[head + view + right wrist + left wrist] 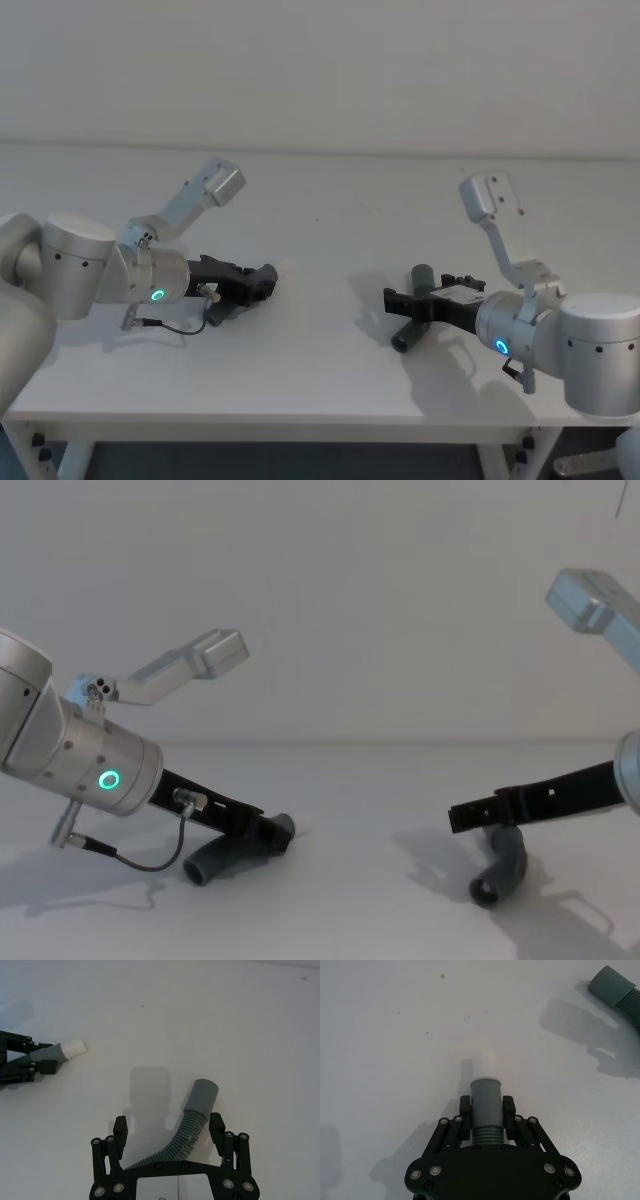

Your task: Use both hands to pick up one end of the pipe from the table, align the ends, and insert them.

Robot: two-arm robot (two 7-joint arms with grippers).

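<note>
Lying on the worktop (330, 220) at right, the bent piece (192, 1122) is straddled off-centre by the open right tool (168, 1123) and may be nudged askew; the white-tipped piece (55, 1052) is clamped by the left tool (486, 1107).

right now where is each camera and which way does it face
head: up high, looking down on the table; both arms show
chest: low, looking across; both arms show
left wrist: along the left gripper, shut on the white-tipped pipe
right wrist: along the open right gripper, straddling the bent pipe
both wrist views share both pipes
</note>
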